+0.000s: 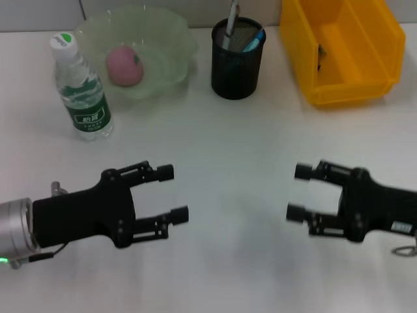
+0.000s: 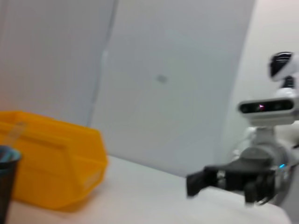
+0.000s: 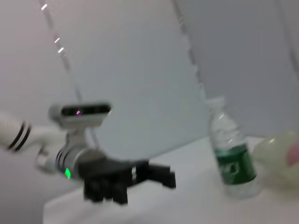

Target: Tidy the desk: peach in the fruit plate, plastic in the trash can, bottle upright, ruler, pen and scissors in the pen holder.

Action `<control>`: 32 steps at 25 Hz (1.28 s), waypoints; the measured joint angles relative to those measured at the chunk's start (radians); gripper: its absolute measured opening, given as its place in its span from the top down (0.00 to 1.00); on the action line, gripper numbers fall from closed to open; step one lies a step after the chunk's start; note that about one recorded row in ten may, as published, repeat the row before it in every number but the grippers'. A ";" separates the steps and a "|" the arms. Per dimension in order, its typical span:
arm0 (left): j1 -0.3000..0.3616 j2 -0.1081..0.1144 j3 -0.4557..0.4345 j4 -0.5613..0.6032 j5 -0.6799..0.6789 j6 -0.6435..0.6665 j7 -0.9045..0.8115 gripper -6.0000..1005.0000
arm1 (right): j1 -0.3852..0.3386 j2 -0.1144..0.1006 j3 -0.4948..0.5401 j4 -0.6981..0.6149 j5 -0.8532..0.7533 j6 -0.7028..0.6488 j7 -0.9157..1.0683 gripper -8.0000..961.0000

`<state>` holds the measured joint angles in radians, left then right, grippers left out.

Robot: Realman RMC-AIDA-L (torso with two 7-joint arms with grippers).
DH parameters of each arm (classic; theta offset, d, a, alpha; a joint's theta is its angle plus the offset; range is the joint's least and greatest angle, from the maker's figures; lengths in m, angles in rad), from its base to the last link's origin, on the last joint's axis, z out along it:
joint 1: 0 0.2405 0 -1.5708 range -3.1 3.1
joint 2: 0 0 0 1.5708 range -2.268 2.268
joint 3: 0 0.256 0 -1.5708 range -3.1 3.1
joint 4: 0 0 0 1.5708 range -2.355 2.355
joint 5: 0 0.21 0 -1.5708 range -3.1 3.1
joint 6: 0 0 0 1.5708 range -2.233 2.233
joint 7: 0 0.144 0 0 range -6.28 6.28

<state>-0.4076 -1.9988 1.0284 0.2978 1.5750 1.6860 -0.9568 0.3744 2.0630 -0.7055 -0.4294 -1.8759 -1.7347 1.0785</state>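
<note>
Head view shows the left gripper (image 1: 174, 193) and right gripper (image 1: 298, 192) low over the desk (image 1: 228, 143), jaws spread and empty, the bottle (image 1: 81, 89) upright beyond the left jaws.

peach (image 1: 124, 66) in plate (image 1: 171, 39) (bottle (image 1: 81, 90) left)

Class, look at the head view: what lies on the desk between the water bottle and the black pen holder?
The green fruit plate with the peach in it lies between the bottle and the pen holder, seen in the head view.
</note>
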 joint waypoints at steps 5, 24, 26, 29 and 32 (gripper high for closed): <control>0.011 0.000 0.002 0.009 0.033 0.042 0.002 0.22 | -0.001 0.000 -0.001 -0.007 -0.066 -0.023 -0.078 0.15; 0.042 0.015 0.007 0.050 0.063 0.061 -0.031 0.22 | 0.037 -0.004 0.002 -0.056 -0.137 -0.031 -0.110 0.15; 0.042 0.015 0.005 0.052 0.074 0.061 -0.031 0.22 | 0.042 -0.003 0.002 -0.057 -0.137 -0.028 -0.107 0.15; 0.039 0.015 0.002 0.053 0.085 0.059 -0.031 0.22 | 0.046 -0.001 0.003 -0.057 -0.137 -0.027 -0.105 0.15; 0.039 0.018 0.004 0.064 0.087 0.057 -0.034 0.22 | 0.048 -0.001 0.003 -0.057 -0.137 -0.026 -0.103 0.15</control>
<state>-0.3690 -1.9812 1.0322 0.3620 1.6616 1.7425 -0.9910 0.4224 2.0623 -0.7026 -0.4863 -2.0127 -1.7611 0.9752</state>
